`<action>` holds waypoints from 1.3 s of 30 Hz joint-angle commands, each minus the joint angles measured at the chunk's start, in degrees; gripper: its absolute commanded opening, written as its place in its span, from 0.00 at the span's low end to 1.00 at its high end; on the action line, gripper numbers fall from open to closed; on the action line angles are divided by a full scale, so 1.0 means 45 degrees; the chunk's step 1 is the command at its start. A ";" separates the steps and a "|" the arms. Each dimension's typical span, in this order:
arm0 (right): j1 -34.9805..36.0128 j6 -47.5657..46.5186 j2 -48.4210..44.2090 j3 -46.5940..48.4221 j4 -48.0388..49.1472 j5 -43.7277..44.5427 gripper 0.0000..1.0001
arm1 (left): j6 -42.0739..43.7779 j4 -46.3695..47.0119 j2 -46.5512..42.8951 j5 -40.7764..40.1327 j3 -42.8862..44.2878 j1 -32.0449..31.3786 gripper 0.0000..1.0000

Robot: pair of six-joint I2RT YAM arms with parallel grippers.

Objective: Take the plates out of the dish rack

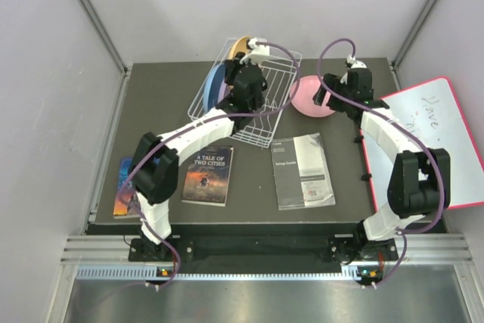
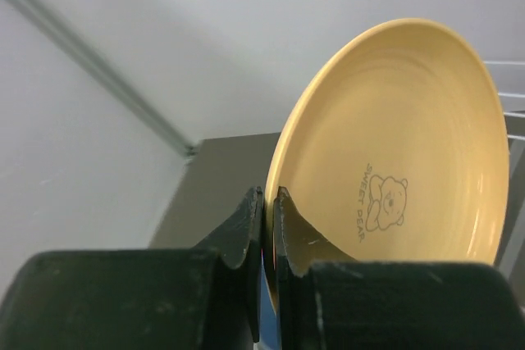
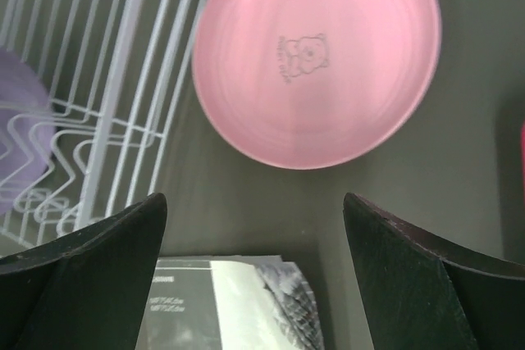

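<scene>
Grey table: left gripper shut, seemingly on yellow plate upright in rack; right gripper gapes empty by pink plate.

The dark table bears the dish rack, pink plate, booklet, novel, another book and a whiteboard.

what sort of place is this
Probably a robot lab cell, not a kitchen: two arms mounted at a dark table, plain white walls around it, and a dish rack beside books and a whiteboard.
</scene>
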 commanded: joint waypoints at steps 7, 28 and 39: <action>0.0352 0.1110 -0.0666 -0.0655 0.3154 -0.3899 0.89 | -0.8888 -0.6354 -0.2749 0.7989 0.0458 0.0319 0.00; 0.0763 0.1189 -0.2170 -0.1515 0.3706 -0.2517 0.88 | -1.0276 -0.6511 -0.2046 0.8114 0.0204 0.0612 0.00; 0.0763 0.1814 -0.1782 -0.1574 0.4583 -0.3433 0.86 | -1.0765 -0.6140 -0.2182 0.8952 -0.0127 0.0690 0.00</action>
